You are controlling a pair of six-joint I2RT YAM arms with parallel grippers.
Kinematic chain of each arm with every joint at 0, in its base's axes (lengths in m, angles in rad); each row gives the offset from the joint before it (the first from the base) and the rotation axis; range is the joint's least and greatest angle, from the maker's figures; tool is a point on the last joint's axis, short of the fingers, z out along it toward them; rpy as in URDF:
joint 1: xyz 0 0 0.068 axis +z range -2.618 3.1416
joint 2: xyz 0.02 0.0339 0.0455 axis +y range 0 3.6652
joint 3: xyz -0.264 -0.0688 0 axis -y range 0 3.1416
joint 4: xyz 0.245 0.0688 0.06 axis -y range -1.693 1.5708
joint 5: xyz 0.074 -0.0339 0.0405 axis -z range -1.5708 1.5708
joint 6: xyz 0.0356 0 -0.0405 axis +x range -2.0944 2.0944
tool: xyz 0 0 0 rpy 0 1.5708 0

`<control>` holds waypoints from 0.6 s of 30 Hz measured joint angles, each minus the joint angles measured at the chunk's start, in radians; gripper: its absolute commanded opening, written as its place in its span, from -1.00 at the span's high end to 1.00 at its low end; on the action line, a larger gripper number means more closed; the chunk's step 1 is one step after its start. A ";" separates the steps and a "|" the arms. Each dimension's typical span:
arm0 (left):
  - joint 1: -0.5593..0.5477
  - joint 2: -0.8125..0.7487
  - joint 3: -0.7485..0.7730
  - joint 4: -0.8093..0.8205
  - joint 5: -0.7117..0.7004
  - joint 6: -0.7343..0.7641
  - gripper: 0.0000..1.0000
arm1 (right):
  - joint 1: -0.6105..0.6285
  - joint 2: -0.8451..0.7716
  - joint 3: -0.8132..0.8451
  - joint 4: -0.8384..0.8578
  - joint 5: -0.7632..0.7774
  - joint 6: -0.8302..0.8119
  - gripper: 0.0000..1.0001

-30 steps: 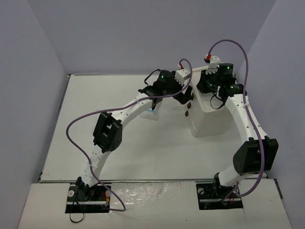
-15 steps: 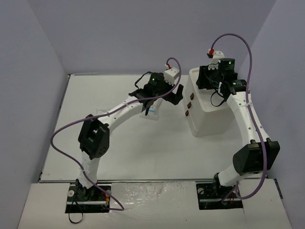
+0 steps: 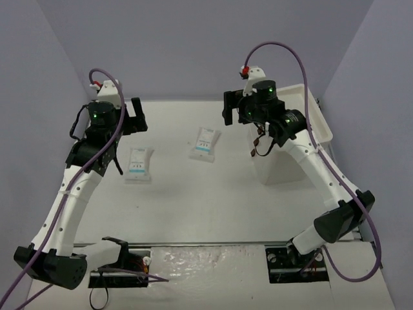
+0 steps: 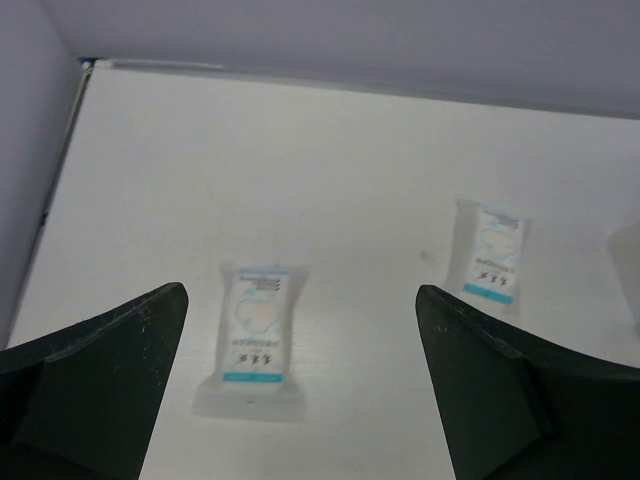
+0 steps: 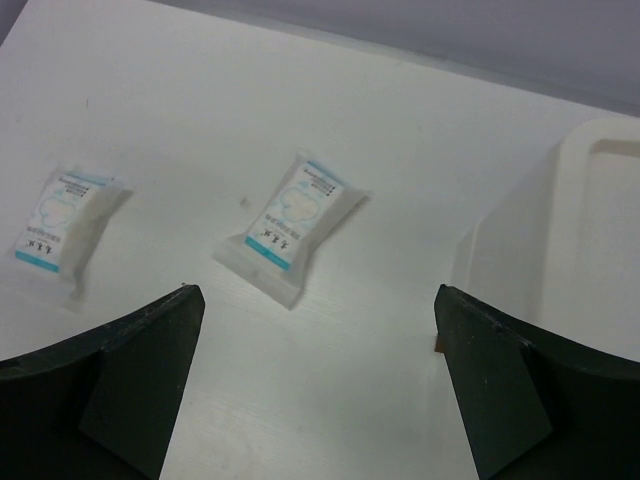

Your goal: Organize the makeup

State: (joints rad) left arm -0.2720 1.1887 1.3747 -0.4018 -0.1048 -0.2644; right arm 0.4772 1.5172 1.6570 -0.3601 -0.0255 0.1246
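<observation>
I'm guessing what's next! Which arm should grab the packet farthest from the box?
Left, probably: the open left fingers frame that packet; the right fingers sit nearer the other packet and the box.

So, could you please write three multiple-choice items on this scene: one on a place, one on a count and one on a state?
1. Where on the table does the white box stand?
A) at the left edge
B) on the right side, by the right arm
C) in the centre

2. How many blue-printed packets lie on the table?
A) one
B) two
C) four

3. In what state is the left end effector?
A) open and empty
B) shut on a packet
C) shut on a brush

Key:
1 B: the top view shows the box under the right arm.
2 B: the left packet and the right packet both show in the left wrist view.
3 A: its fingers stand wide apart with nothing between them.
</observation>
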 measured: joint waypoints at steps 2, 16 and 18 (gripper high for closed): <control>0.024 -0.087 -0.077 -0.050 -0.036 0.017 -0.94 | 0.061 0.031 -0.038 0.034 0.036 0.042 -0.96; 0.036 -0.392 -0.494 -0.109 -0.175 0.032 -0.94 | 0.125 0.452 -0.149 0.291 0.138 0.294 -0.89; 0.036 -0.391 -0.495 -0.107 -0.179 0.032 -0.94 | 0.122 0.506 -0.129 0.322 0.145 0.311 -0.86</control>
State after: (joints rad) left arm -0.2359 0.7974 0.8794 -0.5091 -0.2835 -0.2321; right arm 0.5992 2.0227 1.5283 -0.0378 0.1194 0.4353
